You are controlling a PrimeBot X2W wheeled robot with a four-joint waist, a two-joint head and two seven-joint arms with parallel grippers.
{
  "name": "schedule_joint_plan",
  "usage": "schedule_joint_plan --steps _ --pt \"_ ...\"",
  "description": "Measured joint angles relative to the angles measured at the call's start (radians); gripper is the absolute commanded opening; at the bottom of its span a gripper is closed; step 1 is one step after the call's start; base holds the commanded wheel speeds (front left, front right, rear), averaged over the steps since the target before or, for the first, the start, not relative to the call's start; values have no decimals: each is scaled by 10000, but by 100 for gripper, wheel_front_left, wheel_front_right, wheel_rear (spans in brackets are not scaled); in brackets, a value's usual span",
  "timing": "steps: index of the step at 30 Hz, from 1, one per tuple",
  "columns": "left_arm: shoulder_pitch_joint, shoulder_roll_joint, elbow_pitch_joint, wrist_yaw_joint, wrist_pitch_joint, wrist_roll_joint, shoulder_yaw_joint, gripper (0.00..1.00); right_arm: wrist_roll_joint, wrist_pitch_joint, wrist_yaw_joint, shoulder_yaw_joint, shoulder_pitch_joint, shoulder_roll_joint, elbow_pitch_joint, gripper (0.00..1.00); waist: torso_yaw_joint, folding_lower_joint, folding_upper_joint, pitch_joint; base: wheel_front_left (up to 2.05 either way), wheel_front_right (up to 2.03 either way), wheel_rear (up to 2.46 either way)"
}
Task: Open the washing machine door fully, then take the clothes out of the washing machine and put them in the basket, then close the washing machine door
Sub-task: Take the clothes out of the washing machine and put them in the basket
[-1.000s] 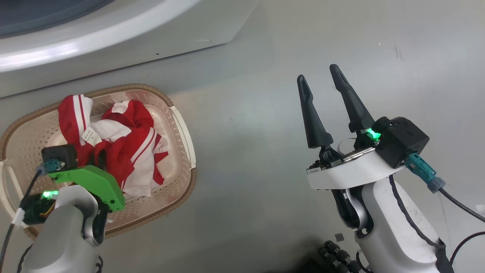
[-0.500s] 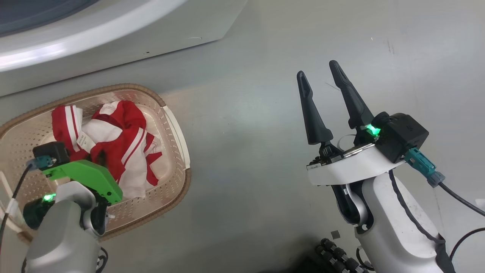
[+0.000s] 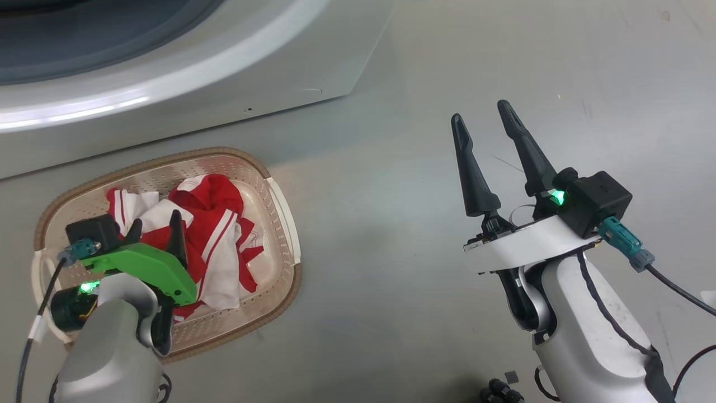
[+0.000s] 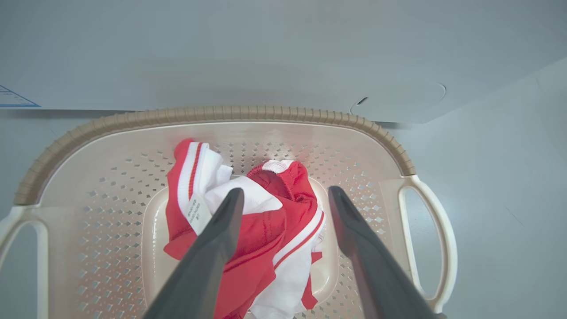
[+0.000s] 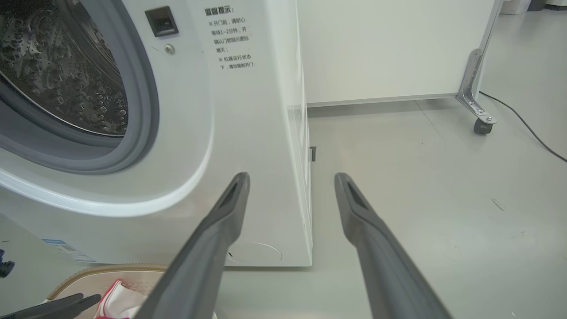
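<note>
Left gripper [image 4: 284, 192] hangs over the basket [image 4: 221, 113] with its two dark fingers [image 4: 212, 252] spread wide and nothing between them. The red-and-white clothes [image 4: 261, 230] lie in a loose heap on the middle of the basket's bottom, below the fingertips; I cannot tell whether the tips brush the fabric. My right gripper [image 3: 481, 112] is spread and empty too, raised over bare floor [image 3: 391, 235] well apart from the basket's right handle [image 3: 282, 215].

From my seat, the task looks mostly done. The washing machine [image 5: 248, 133] shows its round opening uncovered, with the grey rubber seal [image 5: 88, 153] and steel drum [image 5: 57, 66] open to the right wrist camera. I see no garment in the part of the drum that it catches. With the clothes in the basket, I judge that only closing the door remains.

The basket sits on the floor just in front of the machine's lower front edge, near its right corner. The floor is smooth, pale grey and lightly scuffed. Beyond the machine stand a white wall panel [image 5: 390, 48], a metal leg on a caster [image 5: 480, 126] and a black cable [image 5: 527, 133] trailing along the floor.
</note>
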Motion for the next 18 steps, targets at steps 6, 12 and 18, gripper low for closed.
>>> schedule_joint_plan --steps 6,12,18 --pt "7 -151 -159 -159 -736 186 -389 100 -253 0 12 -303 303 0 343 100 306 0 0 -622 0 0 0" --pt "38 -163 -792 -234 -1170 568 -543 100 -349 0 12 -709 785 0 575 100 664 0 0 -1318 0 0 0" --pt "88 -180 -1781 -238 -1241 803 -579 100 -510 0 12 -932 1189 4 646 100 1043 -1 0 -2020 0 0 0"
